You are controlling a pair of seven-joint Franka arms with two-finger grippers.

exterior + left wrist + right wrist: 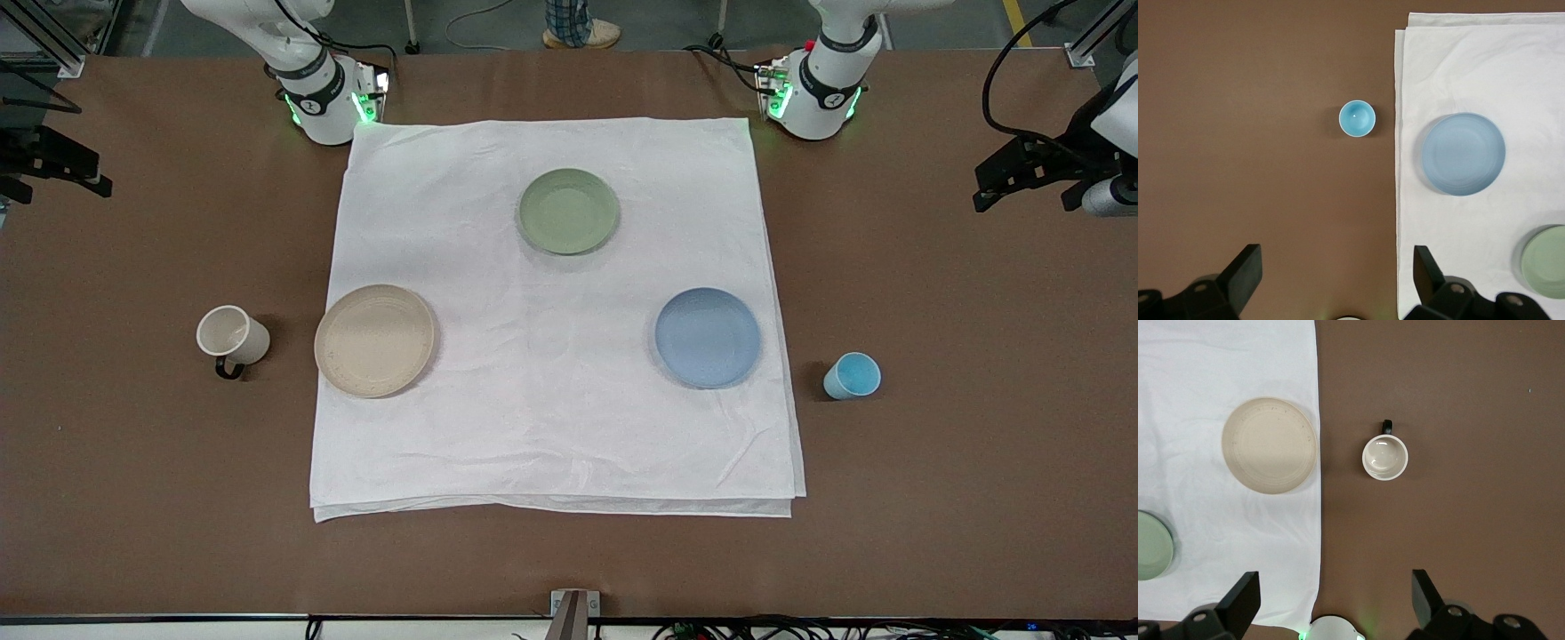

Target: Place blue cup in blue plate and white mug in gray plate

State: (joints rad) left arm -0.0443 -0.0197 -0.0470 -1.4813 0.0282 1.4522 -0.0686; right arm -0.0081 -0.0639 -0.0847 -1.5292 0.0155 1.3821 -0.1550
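A brown worktop (933, 462) carries a white cloth (551, 427) with 3 plates on it. The blue cup (853, 376) stands upright on bare worktop just off the cloth's edge at the left arm's end, beside the blue plate (708, 338), with the left gripper (1338, 280) high above, jaws spread and well apart from the cup. The white mug (231, 336) stands at the right arm's end beside the gray plate (374, 340), under the right gripper (1335, 600), whose jaws are spread too and nowhere near it; the green plate (569, 211) lies farther from the front camera.

We see a brown matte table (933, 498) carrying 3 things directly: a square white cloth (551, 418) at its middle, a cream-white black-handled mug (232, 336) and a small light-blue handleless cup (852, 376), each just off the cloth.
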